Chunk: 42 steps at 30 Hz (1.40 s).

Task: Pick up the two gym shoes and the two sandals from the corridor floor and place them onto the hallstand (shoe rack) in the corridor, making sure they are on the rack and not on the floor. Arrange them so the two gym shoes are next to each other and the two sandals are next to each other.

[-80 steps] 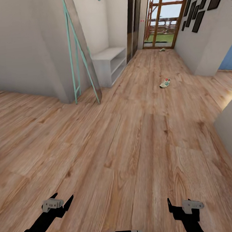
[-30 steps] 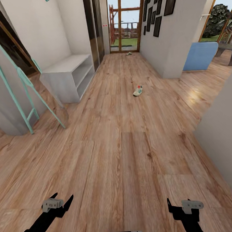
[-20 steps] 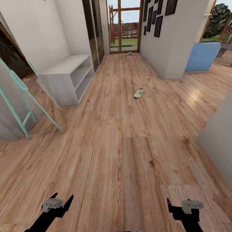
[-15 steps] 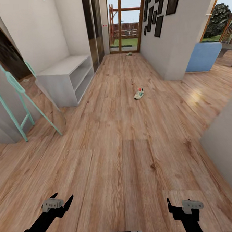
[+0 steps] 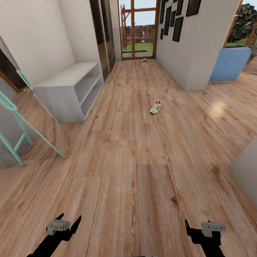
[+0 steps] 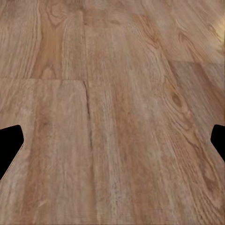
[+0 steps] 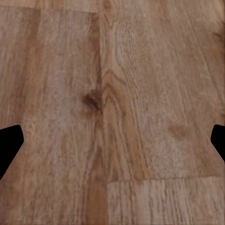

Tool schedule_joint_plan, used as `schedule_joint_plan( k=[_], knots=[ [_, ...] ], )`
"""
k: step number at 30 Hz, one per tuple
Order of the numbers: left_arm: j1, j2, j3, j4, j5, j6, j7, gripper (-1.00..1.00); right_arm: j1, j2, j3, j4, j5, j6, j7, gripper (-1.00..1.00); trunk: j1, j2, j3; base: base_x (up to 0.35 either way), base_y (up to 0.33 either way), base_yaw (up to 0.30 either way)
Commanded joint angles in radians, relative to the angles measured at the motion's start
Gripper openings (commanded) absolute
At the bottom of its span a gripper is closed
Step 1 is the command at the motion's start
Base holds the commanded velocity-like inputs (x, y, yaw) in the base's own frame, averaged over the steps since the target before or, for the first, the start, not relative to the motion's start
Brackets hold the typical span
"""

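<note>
1. Your left pincer point(image 5: 69, 223) sits at the lower left of the head view, its two black fingers spread apart with nothing between them; in the left wrist view the fingertips point(image 6: 9, 145) show at both edges with bare planks between.
2. Your right pincer point(image 5: 195, 227) sits at the lower right of the head view. In the right wrist view its tips point(image 7: 9, 143) stand wide apart over a knot in the wood, holding nothing.
3. One gym shoe point(image 5: 155, 107) lies on the corridor floor point(image 5: 146, 173) right of centre in the upper half of the frame, well ahead of both pincers.
4. A second small object point(image 5: 143, 60) lies on the floor at the top centre, near the glass door point(image 5: 137, 25); it is too small for you to identify.
5. The hallstand point(image 5: 71, 90) stands at the upper left against the wall, its top and two tiers bare.
6. A teal ladder-like frame point(image 5: 14, 120) leans at the left edge, just beside the hallstand.
</note>
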Motion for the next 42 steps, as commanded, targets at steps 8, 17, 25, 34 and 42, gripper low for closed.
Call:
schedule_joint_plan(
  k=[8,17,25,34,42],
  knots=[
    [0.0,0.0,0.0,0.0,0.0,0.0,0.0,1.0,0.0,0.0,0.0,0.0,0.0,0.0,0.0,1.0,0.0,0.0,0.0,0.325,0.04,0.0],
    [0.0,0.0,0.0,0.003,0.0,0.0,0.0,1.0,0.0,0.001,0.0,0.0,0.001,0.0,0.0,1.0,0.0,0.0,0.0,0.325,0.064,0.0],
    [-0.001,0.0,0.0,0.012,0.0,0.0,0.0,1.0,0.0,0.001,0.0,0.0,0.001,0.0,0.0,1.0,0.0,0.0,0.0,0.325,0.035,0.0],
    [-0.001,0.0,-0.001,0.015,-0.001,-0.001,0.001,1.0,0.0,0.001,0.0,0.0,0.001,0.0,0.0,1.0,0.0,0.0,0.0,0.325,0.006,0.0],
    [-0.002,-0.004,-0.001,0.015,-0.002,-0.001,0.001,1.0,0.0,0.001,0.0,0.0,0.001,0.0,0.0,1.0,0.0,0.0,0.0,0.325,-0.051,0.0]
  ],
)
